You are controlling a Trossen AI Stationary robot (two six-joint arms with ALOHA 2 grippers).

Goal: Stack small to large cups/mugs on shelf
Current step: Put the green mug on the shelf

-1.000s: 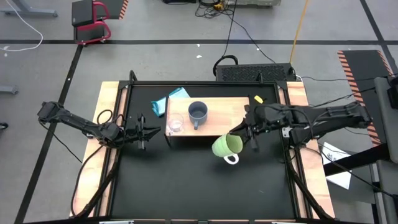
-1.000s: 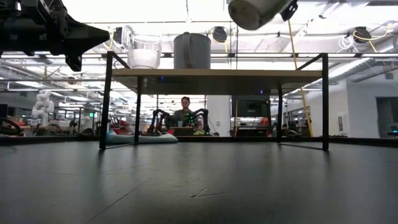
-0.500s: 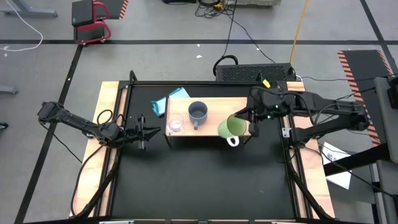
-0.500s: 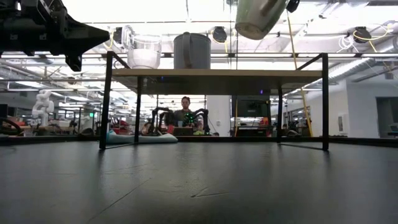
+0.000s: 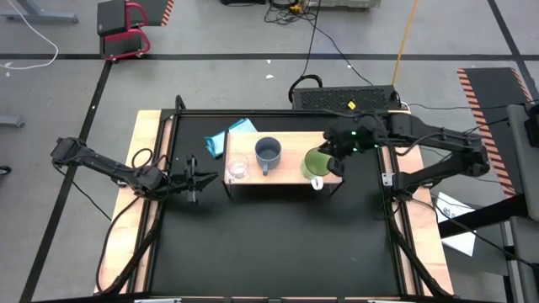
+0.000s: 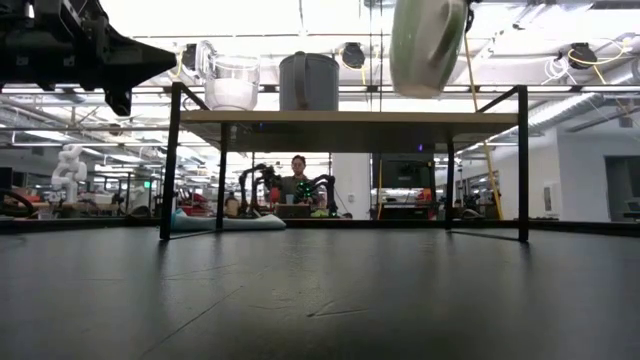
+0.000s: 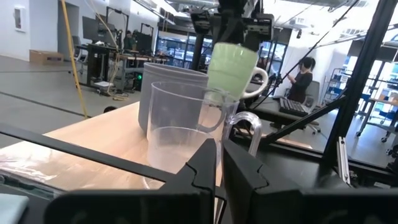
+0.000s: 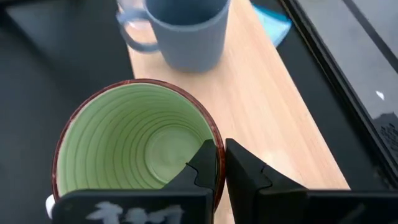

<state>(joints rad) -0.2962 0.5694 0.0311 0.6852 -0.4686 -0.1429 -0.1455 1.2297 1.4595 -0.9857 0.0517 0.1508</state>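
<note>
High view: the right gripper (image 5: pixel 330 156) carries the green mug (image 5: pixel 317 164) over the right end of the shelf (image 5: pixel 286 172)

The right gripper's fingers (image 8: pixel 205 163) are pinched on the green mug's rim, the mug tilted and lifted clear of the plank, its white handle (image 5: pixel 317 182) toward the front edge; the grey-blue mug (image 5: pixel 268 152) stands upright mid-shelf, its handle toward the front; the clear glass cup (image 5: pixel 237 168) stands upright near the shelf's left end, well apart from the green mug; the left gripper (image 5: pixel 190 178) hovers left of the shelf, jaws nearly closed and holding nothing, pointed at the glass cup
</note>
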